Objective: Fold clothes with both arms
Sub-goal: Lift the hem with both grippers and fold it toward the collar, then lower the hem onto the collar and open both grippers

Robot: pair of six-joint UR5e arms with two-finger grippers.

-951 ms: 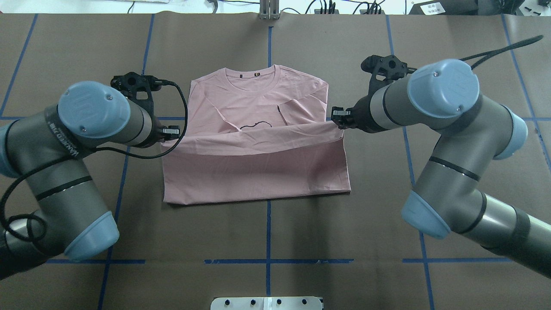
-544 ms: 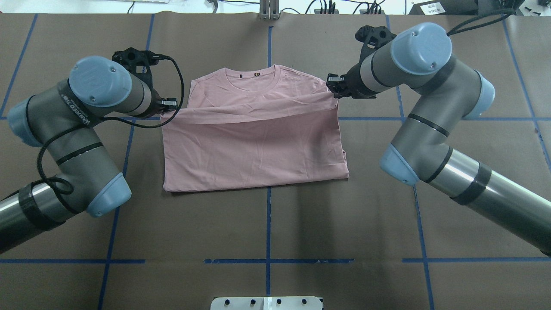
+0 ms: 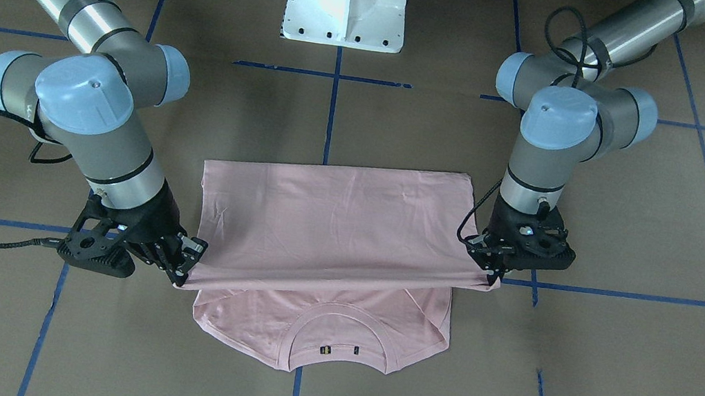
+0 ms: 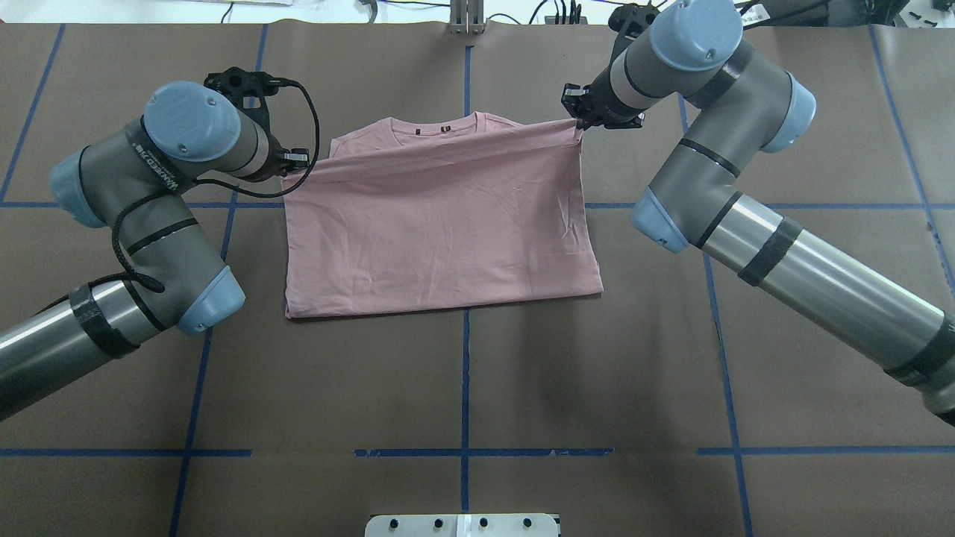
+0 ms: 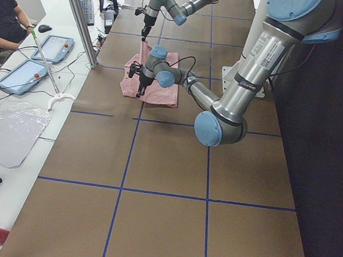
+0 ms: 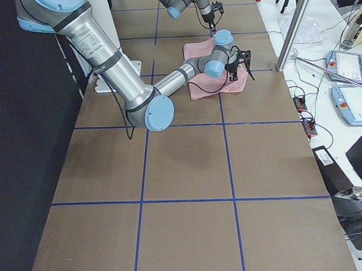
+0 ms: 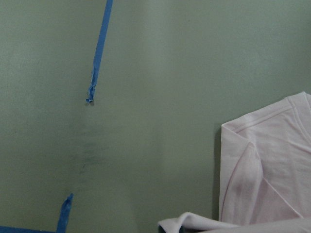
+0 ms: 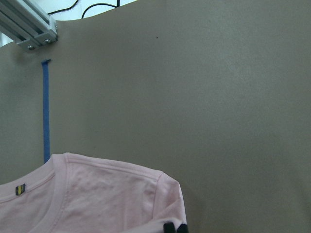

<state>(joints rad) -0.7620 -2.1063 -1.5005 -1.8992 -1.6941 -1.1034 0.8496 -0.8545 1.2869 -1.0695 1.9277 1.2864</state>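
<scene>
The pale pink T-shirt [image 4: 440, 224] lies on the brown table, its lower half folded up over the chest. The dog print is hidden under that layer. The collar [image 4: 433, 128] still shows past the raised hem. My left gripper [image 4: 298, 164] is shut on the hem's left corner, a little short of the shoulder line. My right gripper [image 4: 578, 121] is shut on the hem's right corner, level with the shoulder. In the front-facing view the shirt [image 3: 335, 223] is stretched taut between the left gripper [image 3: 491, 277] and the right gripper [image 3: 181, 276], with the collar [image 3: 331, 341] below the hem.
The white pedestal base [image 3: 347, 1] stands at the robot's side of the table. An aluminium post [image 4: 466, 19] rises at the far edge. Blue tape lines [image 4: 464, 388] grid the brown table cover. An operator [image 5: 7, 18] sits at a bench with tablets [image 5: 52, 49].
Both grippers have carried the hem away from the robot toward the collar. The folded layer now covers the print and the sleeves, and the right corner has travelled farther than the left.
</scene>
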